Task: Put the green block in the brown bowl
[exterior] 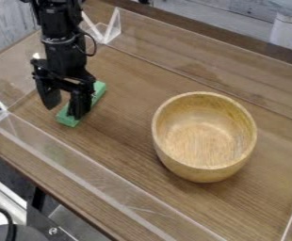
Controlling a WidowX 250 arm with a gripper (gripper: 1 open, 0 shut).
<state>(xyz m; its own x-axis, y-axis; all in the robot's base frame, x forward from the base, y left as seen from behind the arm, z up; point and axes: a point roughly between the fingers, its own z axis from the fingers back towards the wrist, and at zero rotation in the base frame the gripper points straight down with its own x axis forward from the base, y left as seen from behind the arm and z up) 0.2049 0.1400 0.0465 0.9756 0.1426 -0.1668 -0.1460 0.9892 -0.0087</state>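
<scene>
We see the pincer (63, 97) spread, its tips down around the green block (82, 104), which lies near the left edge of the worktop (123, 169) (partly hidden behind the dark fingers, we note), while the brown bowl (204, 136) sits well apart from it, toward the right edge

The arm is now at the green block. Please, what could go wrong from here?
The jaws stand open over the green block and cover part of it, so a grip off its middle might let the bar tilt or slip out. The brown bowl has a thick raised rim, so a block carried too low could knock against it and perhaps shift the bowl.
</scene>
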